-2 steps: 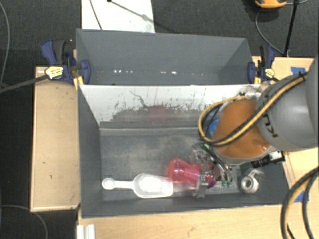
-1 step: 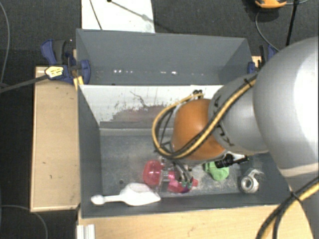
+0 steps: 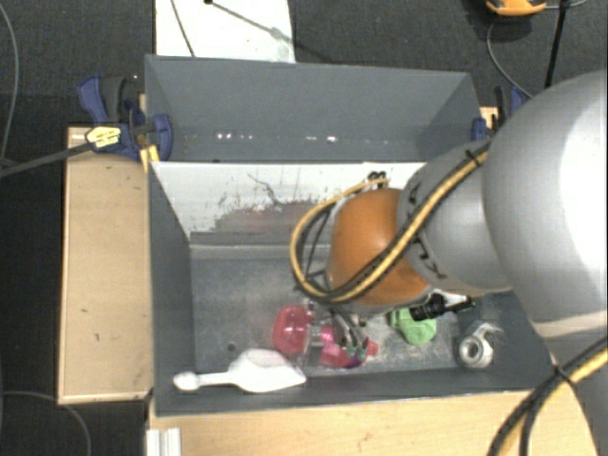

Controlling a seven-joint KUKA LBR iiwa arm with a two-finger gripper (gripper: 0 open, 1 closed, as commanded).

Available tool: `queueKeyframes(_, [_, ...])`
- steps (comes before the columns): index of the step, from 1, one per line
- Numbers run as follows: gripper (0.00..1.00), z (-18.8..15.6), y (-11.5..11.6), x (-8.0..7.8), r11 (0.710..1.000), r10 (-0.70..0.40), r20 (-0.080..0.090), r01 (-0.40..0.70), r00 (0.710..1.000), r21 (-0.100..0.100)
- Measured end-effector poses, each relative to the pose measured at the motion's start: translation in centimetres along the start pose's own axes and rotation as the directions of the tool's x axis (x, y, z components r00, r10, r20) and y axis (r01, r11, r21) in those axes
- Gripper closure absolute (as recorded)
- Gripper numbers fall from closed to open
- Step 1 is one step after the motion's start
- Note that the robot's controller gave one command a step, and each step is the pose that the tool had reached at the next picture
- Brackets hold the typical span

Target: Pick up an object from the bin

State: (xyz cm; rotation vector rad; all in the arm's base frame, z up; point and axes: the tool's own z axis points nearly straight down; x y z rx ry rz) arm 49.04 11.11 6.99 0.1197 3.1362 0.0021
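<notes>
Hanging low in bin (image 3: 228, 297), gripper (image 3: 334, 337) between pink cup (image 3: 291, 329) and magenta piece (image 3: 339, 355) | jaws — cannot tell | nothing visibly lifted — grasp and raise judged remaining

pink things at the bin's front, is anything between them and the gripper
Nothing visible does. The gripper is down right at the pink things. The white scoop lies beside them on the view's left, the green thing and metal piece off to the right, none in between.
</notes>
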Motion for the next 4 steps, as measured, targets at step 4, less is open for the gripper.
queueKeyframes(4, [1.00, -6.3, 0.0, 0.1, 1.000, 0.000, -0.005, 0.000, 1.000, 0.001])
